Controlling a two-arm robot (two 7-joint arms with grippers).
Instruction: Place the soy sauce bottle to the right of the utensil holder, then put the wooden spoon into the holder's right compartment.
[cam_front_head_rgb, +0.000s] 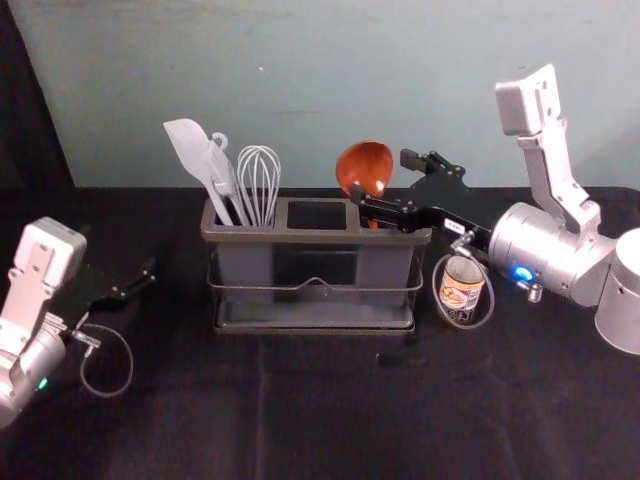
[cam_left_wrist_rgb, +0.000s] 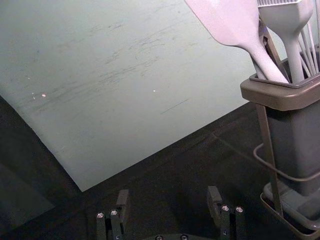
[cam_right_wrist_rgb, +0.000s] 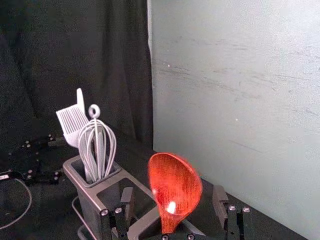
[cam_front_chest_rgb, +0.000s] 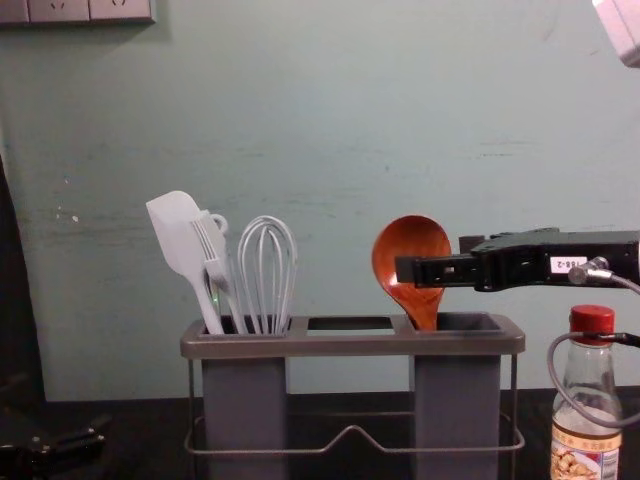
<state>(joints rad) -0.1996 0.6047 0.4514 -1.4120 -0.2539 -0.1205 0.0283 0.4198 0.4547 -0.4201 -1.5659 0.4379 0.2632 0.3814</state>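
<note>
Your right hand (cam_front_head_rgb: 381, 178) has its fingers spread on both sides of the spoon (cam_front_head_rgb: 365, 162); your left hand (cam_front_head_rgb: 138, 280), spread too, waits left of the holder (cam_front_head_rgb: 300, 237). You have one holder with three openings: one whisk (cam_front_chest_rgb: 267, 260) and one spatula (cam_front_chest_rgb: 175, 225) in the left, one spoon upright in the right. One bottle (cam_front_chest_rgb: 590, 395) stands just right of it, its label's print too small to read.

Spoon (cam_right_wrist_rgb: 175, 187): orange-red, darker grain streaks. Bottle (cam_front_chest_rgb: 590, 378): red cap (cam_front_chest_rgb: 592, 321), multicoloured label (cam_front_chest_rgb: 583, 458). Holder (cam_front_chest_rgb: 350, 343): grey, rim brownish. Whisk (cam_front_chest_rgb: 267, 270), spatula (cam_front_chest_rgb: 180, 235): pale grey. Surface (cam_front_head_rgb: 300, 420): black. Wall (cam_front_chest_rgb: 300, 130): grey-green, dark streaks.
</note>
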